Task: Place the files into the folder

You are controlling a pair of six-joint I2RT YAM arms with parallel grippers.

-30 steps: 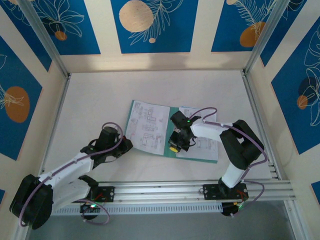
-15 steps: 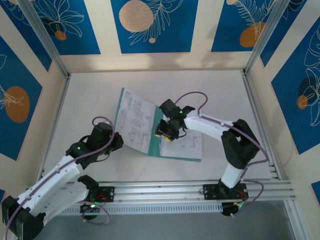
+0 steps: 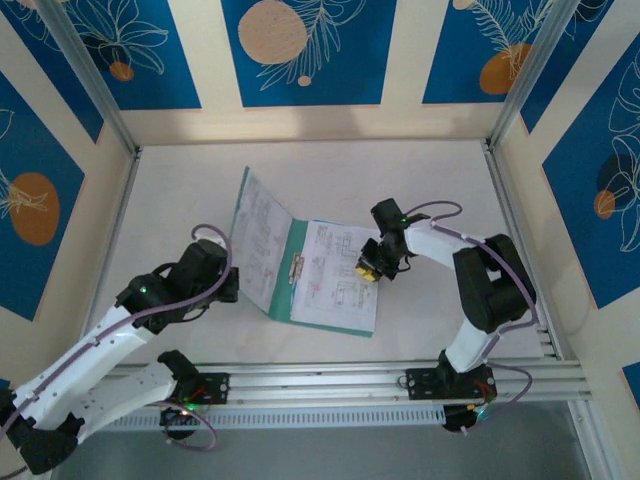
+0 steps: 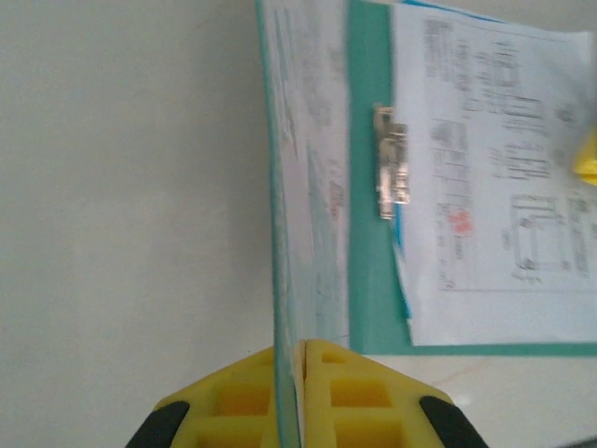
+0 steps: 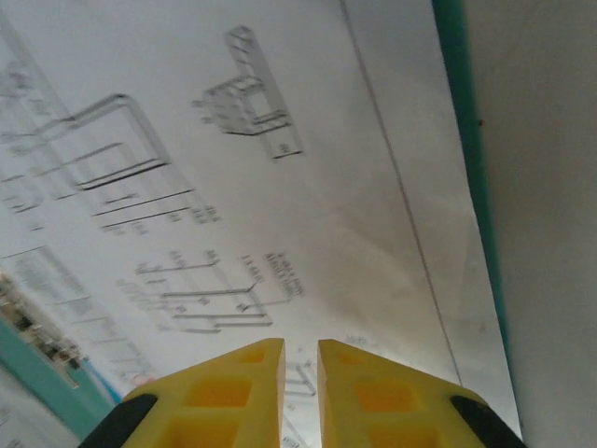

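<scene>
1. top external: the left gripper (image 3: 233, 290) is clenched on the near edge of the left leaf of the thin teal-green card folder (image 3: 288, 292). the folder lies open in the middle of the white table (image 3: 180, 190). the gripped leaf stands tilted up, with a printed page against its inner face.
2. top external: the right leaf lies flat under the white paper sheets printed with black diagrams (image 3: 335, 275). the right gripper (image 3: 369, 270) is low at their right edge. a small silver metal clip (image 3: 296, 272) sits on the spine, between the two grippers.
3. left wrist: the yellow fingers of the left gripper (image 4: 300, 359) are pinched tight on the upright leaf, seen edge-on. to its right are the folder (image 4: 368, 233), the clip (image 4: 392, 163) and the sheets (image 4: 494, 187), all flat on the table (image 4: 121, 187).
4. right wrist: the right gripper (image 5: 299, 347) has its yellow fingers a narrow slit apart, with nothing between them. the sheets (image 5: 233, 187) lie directly below the fingers; whether they touch cannot be told. the folder edge (image 5: 466, 140) runs along the right, with the table (image 5: 550, 187) beyond.
</scene>
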